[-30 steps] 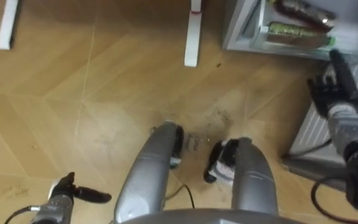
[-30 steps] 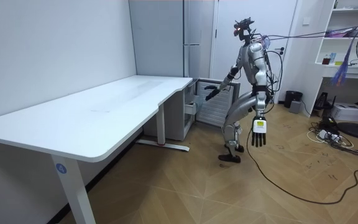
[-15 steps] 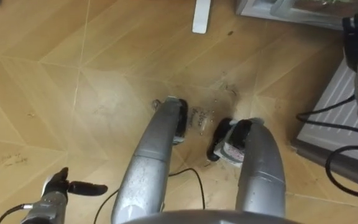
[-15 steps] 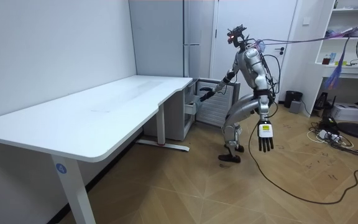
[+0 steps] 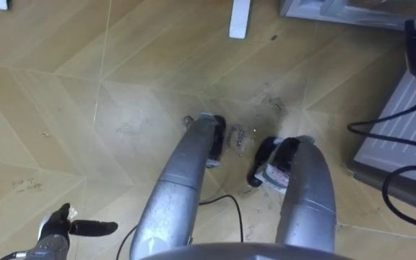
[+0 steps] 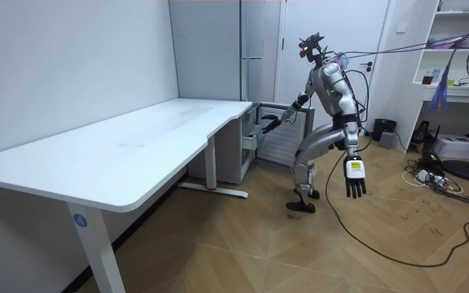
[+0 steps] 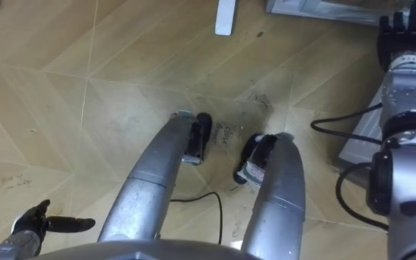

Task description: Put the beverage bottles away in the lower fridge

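I stand bent forward at the tall grey fridge [image 6: 251, 49], whose lower compartment [image 5: 338, 9] is open; its edge shows at the top of the eye views. No drink can be made out there. My right hand [image 7: 401, 32] reaches toward that compartment, its fingers cut off by the picture's edge; in the room view, the right hand [image 6: 268, 124] is at the fridge opening. My left hand [image 5: 71, 227] hangs behind me over the wooden floor, fingers straight and holding nothing, and appears as the left hand [image 6: 354, 176] in the room view.
The open door's pale ribbed panel [image 5: 392, 123] is at my right side. A white desk foot [image 5: 240, 18] lies on the floor ahead, under the long white desk [image 6: 137, 146]. Cables [image 6: 430, 175] and shelves lie behind me.
The eye view has shifted as I leaned further toward the fridge. My right hand has gone up to the picture's top edge. My left hand has swung back and lower.
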Robot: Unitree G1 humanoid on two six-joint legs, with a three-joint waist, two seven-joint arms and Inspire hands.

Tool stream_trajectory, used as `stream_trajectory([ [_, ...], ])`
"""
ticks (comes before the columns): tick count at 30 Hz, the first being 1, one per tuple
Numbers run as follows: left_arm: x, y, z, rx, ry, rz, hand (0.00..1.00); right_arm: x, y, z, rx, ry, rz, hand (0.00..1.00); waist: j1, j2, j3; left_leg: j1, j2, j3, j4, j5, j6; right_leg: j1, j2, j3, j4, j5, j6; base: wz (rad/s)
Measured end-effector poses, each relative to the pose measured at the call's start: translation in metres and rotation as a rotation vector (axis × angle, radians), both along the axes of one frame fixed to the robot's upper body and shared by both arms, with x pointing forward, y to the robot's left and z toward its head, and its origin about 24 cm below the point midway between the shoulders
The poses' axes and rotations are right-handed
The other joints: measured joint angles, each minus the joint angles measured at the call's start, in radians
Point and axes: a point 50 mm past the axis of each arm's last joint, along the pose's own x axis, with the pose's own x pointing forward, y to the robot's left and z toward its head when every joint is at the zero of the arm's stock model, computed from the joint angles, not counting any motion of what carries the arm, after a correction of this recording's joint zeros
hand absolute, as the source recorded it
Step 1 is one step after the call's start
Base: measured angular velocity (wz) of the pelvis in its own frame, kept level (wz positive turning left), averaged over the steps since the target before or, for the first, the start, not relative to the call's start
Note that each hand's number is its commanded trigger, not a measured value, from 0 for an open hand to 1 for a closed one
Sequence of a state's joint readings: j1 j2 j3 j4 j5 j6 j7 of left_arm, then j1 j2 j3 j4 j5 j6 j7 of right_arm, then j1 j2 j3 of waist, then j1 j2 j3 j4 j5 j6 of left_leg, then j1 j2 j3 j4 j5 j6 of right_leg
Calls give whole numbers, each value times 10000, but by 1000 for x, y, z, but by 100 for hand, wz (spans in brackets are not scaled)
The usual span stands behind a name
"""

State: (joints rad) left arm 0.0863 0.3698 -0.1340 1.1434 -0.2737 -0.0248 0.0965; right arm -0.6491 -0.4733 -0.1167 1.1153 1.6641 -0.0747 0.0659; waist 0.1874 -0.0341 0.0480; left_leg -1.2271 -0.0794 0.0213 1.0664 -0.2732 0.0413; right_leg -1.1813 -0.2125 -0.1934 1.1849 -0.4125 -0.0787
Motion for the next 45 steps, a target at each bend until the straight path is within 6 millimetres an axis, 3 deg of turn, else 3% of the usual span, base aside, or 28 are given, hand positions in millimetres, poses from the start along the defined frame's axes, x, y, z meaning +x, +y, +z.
stream_trajectory([
  [4, 2, 0, 2, -33, -258, -76, 0, 2, 0, 5, -201, 29, -181, 0, 194, 5, 3, -6, -42, -56, -9, 42, -72, 9, -156, -152, 30, 2, -7, -2],
  [9, -1, -2, 1, -68, -166, -236, 0, 1, -1, 3, -132, 295, -511, 0, 409, 11, 7, 23, -30, -235, -1, 107, -182, 129, -142, -321, 23, -29, -67, 7],
  [15, -24, -4, -1, -241, 256, 65, 0, 3, 2, 5, -233, 419, -478, 0, 434, 6, 9, 68, -11, -276, -1, 148, -253, 146, -158, -373, 105, -90, -176, 0],
  [19, -29, 4, 1, -33, 378, 87, 0, 2, 1, 4, -203, 664, -739, 0, 675, 5, 10, 139, -17, -475, 84, 203, -349, 297, -191, -610, 160, -176, -332, 1],
  [23, -33, 13, 5, 226, 481, 43, 0, 2, 0, 6, -250, 838, -983, 0, 871, -10, 18, 172, -27, -545, 99, 263, -451, 442, -445, -876, 309, -284, -520, 15],
  [28, -42, 27, 14, 584, 394, 104, 0, 11, 9, 25, -497, 591, -786, 0, 933, -47, 34, 180, 22, -642, 92, 341, -595, 566, -674, -1226, 386, -397, -716, 8],
  [31, -44, 38, 22, 975, 301, -10, 0, 29, 28, 52, -1078, -336, 344, 0, 922, -68, 47, 288, -51, -740, 106, 364, -702, 774, -865, -1477, 507, -522, -879, 20],
  [33, -43, 44, 27, 1180, 213, -149, 0, 29, 32, 45, -1107, -48, 588, 0, 878, -69, 48, 349, -37, -863, 99, 385, -766, 995, -967, -1755, 514, -652, -961, 35],
  [35, -42, 45, 29, 1214, 81, -282, 0, 31, 35, 50, -1341, -183, 829, 0, 878, -74, 50, 247, -26, -1002, 78, 430, -843, 1042, -1008, -1969, 519, -731, -1000, 31],
  [39, -53, 44, 29, 1215, 317, -252, 0, 34, 42, 51, -1463, -109, 1295, 0, 940, -67, 46, 202, -8, -1129, 77, 448, -902, 1126, -1008, -2139, 520, -821, -972, 16],
  [45, -67, 44, 29, 1267, 674, -141, 0, 36, 48, 48, -1669, 129, 1792, 0, 1042, -64, 44, 332, 5, -1132, 80, 447, -895, 1325, -1013, -2194, 515, -949, -734, 9],
])
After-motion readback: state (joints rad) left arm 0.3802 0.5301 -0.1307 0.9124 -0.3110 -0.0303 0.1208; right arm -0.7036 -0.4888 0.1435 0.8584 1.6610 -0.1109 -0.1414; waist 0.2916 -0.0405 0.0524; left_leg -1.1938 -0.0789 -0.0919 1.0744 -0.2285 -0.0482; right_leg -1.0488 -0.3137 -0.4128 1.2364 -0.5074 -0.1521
